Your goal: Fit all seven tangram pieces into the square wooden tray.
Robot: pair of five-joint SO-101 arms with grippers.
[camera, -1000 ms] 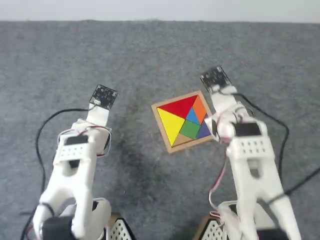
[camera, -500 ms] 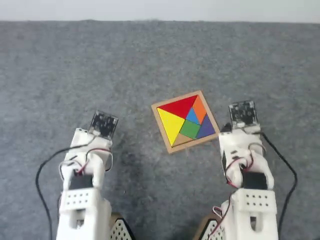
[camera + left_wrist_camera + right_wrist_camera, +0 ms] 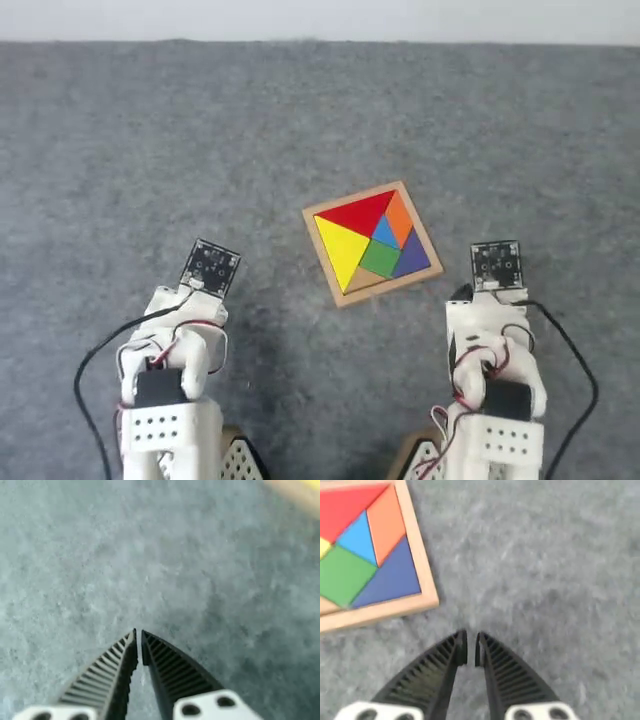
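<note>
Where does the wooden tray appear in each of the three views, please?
High view: the tray lies mid-table, ahead of both arms, nearer the right one.
Left wrist view: a blurred tan streak at the frame's edge, far beyond the fingers, is probably its rim.
Right wrist view: one corner of it lies just beyond the fingers, to one side.
Shared landmark: the dark blue piece in the corner nearest the right arm.
</note>
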